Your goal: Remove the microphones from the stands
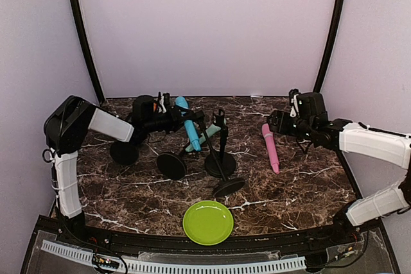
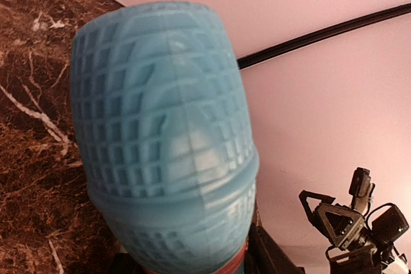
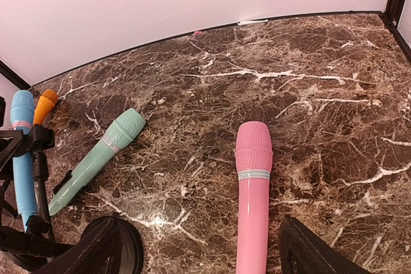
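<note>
A blue microphone [image 1: 189, 129] sits tilted in the clip of a black stand [image 1: 219, 158] at mid-table. Its ribbed head fills the left wrist view [image 2: 164, 126]. My left gripper [image 1: 172, 120] is around its body just below the head, and a dark finger [image 2: 276, 255] shows beside it; it looks shut on the microphone. The blue microphone also shows at the left edge of the right wrist view [image 3: 22, 158], still in the clip. My right gripper [image 1: 275, 122] is open over the handle of a pink microphone [image 3: 252, 184] lying flat on the table, not touching it.
A mint microphone [image 3: 96, 158] lies on the marble beside the stands. An orange microphone head [image 3: 45, 106] shows behind the blue one. Several black stands with round bases [image 1: 171, 165] crowd the middle. A green plate [image 1: 207, 222] sits near the front edge.
</note>
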Available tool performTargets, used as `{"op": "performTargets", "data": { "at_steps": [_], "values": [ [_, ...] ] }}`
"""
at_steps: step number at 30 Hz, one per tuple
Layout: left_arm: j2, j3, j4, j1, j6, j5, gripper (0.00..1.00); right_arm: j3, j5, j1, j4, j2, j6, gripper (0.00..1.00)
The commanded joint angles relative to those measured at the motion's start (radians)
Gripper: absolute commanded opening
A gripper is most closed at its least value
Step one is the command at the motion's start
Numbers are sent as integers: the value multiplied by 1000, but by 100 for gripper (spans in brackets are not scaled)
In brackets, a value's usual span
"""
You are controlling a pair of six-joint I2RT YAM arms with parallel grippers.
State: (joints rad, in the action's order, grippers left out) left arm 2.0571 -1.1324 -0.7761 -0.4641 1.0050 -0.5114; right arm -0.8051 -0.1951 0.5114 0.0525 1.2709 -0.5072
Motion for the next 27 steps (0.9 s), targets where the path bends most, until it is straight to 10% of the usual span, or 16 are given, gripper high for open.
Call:
{"op": "performTargets", "data": {
  "at_steps": [1,27],
  "values": [
    [-150,73,-188,-5,-69,-34,18,17,-18,-1,-29,-37,-1,85],
    [-494,346,-451,-185,-404,-174,7,154,382,-1,-303,-267,55,88]
  ]
}}
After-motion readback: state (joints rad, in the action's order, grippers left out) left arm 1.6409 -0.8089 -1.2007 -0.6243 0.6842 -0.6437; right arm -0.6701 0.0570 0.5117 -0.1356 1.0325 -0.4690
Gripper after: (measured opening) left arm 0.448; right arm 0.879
